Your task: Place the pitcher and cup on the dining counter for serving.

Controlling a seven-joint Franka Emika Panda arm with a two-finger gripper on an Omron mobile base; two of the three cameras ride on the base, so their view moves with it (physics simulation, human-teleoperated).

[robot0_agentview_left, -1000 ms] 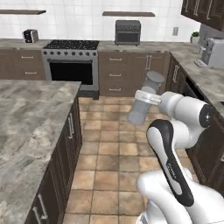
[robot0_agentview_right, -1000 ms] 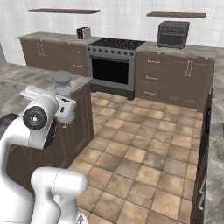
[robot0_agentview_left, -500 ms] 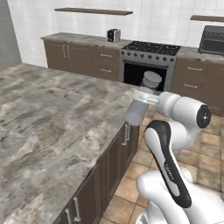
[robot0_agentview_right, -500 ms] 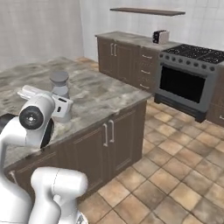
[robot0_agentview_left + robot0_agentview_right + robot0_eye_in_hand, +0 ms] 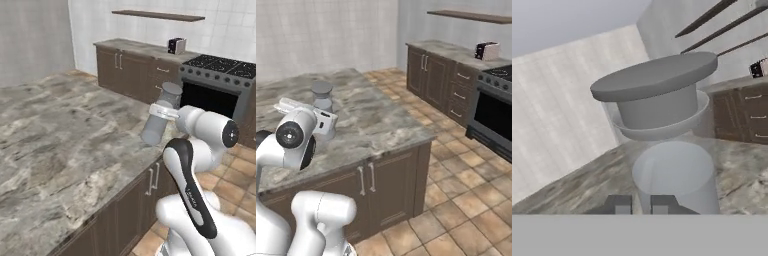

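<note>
- The dining table (image 5: 60,145) spreads across the left and centre of the left base view.
- The pitcher (image 5: 161,116) is seen right of centre, tilted, above the table's edge.
- The end effector (image 5: 165,112) is closed on a thin part at the pitcher's side.
- A toaster (image 5: 176,46) is set at upper right.

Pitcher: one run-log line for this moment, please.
pitcher: held, tilted, over dining counter edge | fingers: shut on pitcher | placed: not yet
</note>
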